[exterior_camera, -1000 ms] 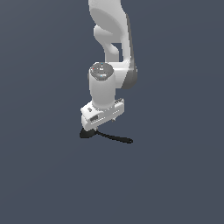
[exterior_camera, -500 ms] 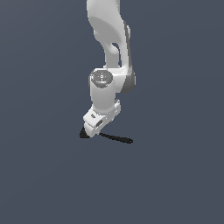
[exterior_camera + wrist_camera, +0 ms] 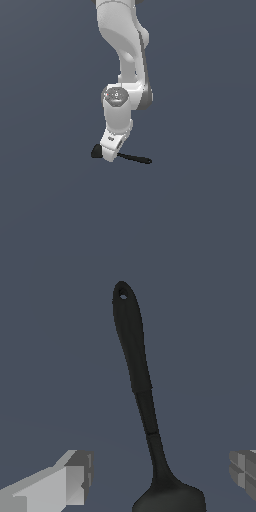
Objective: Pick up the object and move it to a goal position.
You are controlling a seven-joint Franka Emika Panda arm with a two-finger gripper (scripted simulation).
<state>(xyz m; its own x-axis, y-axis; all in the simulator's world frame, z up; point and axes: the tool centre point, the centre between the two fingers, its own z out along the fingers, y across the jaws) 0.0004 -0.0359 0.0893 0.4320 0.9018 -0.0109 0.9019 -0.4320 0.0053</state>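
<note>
My pincer point(image 3: 160, 476) is spread wide with nothing in its grip — I see its fingers point(image 3: 70, 481) on either side of the black spatula point(image 3: 137, 381), apart from it. The spatula lies flat on the desk point(image 3: 200, 210) directly under the pincer — handle pointing toward the exterior view's right.

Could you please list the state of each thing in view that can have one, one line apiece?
Spatula: lying flat on the surface, not lifted, its neck between the fingers with a gap on each side.
End effector: open, fingers spread wide on either side of the spatula, touching nothing.
Arm: reaching down from above, end effector low over the spatula.
</note>
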